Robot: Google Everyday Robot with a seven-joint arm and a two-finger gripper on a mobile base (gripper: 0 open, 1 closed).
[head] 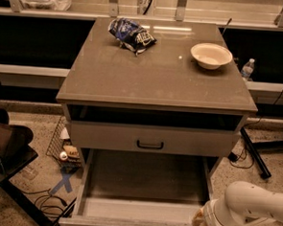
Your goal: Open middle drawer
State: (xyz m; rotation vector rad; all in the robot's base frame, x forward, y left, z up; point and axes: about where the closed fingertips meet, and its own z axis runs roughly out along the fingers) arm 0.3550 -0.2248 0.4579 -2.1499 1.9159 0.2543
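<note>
The middle drawer stands pulled far out at the bottom of the cabinet, showing a plain flat beige inside. Its low front panel runs along the frame's bottom edge, and its handle is out of view. Above it sits the taller-fronted drawer with a black bar handle, pushed in. My white arm comes in from the lower right. My gripper is at the front right corner of the open drawer, mostly hidden behind the wrist and the frame edge.
On the cabinet top lie a blue chip bag and a white bowl. A wire basket and cables lie on the floor at left, beside a dark chair. A black stand leg and a water bottle are at right.
</note>
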